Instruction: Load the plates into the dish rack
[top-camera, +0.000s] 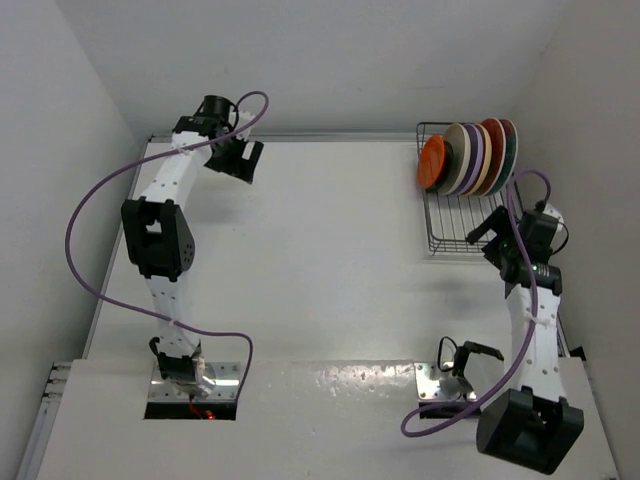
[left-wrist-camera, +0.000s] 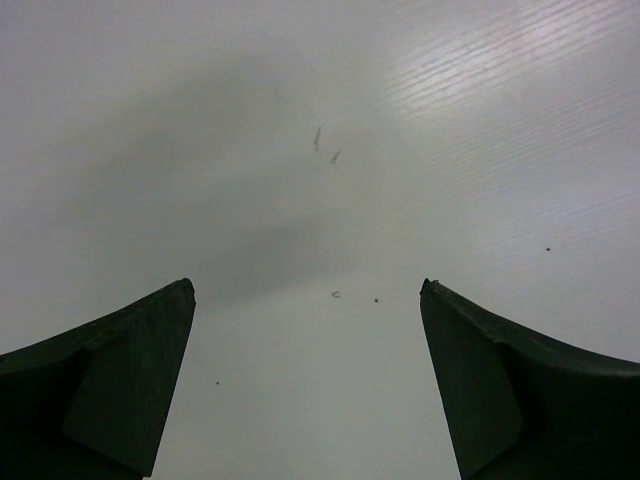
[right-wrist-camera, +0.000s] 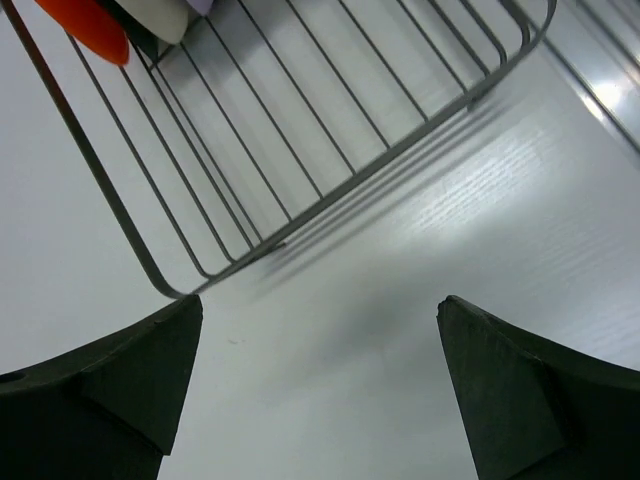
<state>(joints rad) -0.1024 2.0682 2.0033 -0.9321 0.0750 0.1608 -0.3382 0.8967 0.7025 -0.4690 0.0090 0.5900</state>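
top view: plates (top-camera: 470, 158) upright in row at far end of dish rack (top-camera: 448, 228); none seen outside it, loading looks done.
left wrist: left end effector (left-wrist-camera: 305, 290) open, empty.
right wrist: right end effector (right-wrist-camera: 320, 305) open, empty, just beside dish rack.

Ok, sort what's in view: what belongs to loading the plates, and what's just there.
Job:
- dark grey wire dish rack
- row of round plates standing in it, small orange plate in front
- left claw and right claw, both open

Just there:
- purple cables
- metal mounting brackets
- white table
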